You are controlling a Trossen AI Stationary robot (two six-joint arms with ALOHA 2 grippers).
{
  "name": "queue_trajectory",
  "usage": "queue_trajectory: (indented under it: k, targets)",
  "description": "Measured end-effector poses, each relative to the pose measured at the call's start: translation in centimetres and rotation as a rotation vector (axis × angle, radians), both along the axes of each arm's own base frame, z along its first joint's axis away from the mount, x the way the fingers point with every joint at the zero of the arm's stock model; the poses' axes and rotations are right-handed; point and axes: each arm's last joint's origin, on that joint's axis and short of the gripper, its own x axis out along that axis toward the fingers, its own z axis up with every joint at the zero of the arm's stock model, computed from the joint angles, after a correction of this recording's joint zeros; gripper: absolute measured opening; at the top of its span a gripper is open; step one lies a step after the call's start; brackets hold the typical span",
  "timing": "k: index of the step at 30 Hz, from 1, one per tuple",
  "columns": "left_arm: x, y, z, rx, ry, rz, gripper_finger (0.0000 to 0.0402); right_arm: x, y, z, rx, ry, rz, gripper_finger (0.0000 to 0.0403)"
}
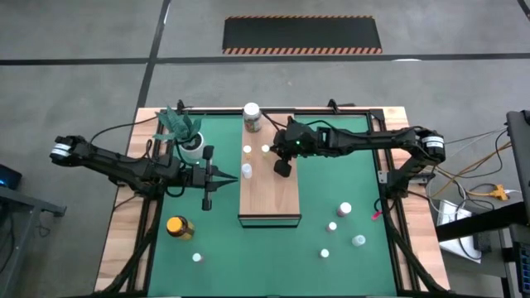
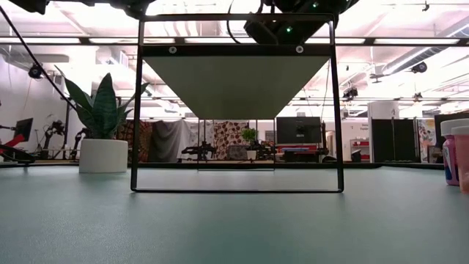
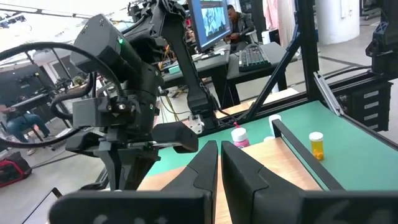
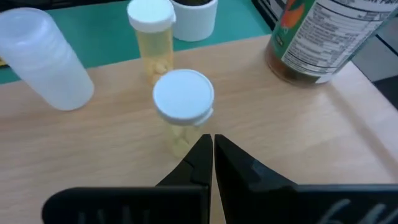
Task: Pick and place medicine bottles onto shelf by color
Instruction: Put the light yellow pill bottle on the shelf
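Note:
The shelf (image 1: 269,190), a light-brown board, is raised above the green mat on a black frame. At its far end stand a white-lidded jar (image 1: 252,117), two small white-capped bottles (image 1: 247,149) (image 1: 265,149) and a pale translucent bottle (image 1: 246,170). My right gripper (image 1: 282,167) is shut above the shelf and slants down. Its tips (image 4: 212,144) are just in front of the nearer white-capped bottle (image 4: 183,99), which stands upright on the board. My left gripper (image 3: 219,163) is shut and level, left of the shelf, holding nothing. My right gripper's shut fingertips (image 4: 202,149) lie against the picture of the white-capped bottle's yellow body (image 4: 177,138), low down. I cannot tell whether they touch it. The bottle stands upright on the shelf on its own base.
A white pot with a green plant (image 1: 190,145) stands at the mat's far left. An amber yellow-lidded jar (image 1: 179,227) and a small bottle (image 1: 197,257) are near left. White-capped bottles (image 1: 344,209) (image 1: 358,241) are scattered on the right of the mat.

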Motion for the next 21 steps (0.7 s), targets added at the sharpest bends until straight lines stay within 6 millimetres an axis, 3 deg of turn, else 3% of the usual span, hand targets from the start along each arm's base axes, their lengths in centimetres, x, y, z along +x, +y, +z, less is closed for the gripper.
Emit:
queue_trajectory:
  k: [21]
  targets:
    - [0.0, 0.0, 0.0, 0.0, 0.0, 0.0, 0.0003, 0.5, -1.0, -0.2, -0.03, -0.038, 0.029, 0.0009]
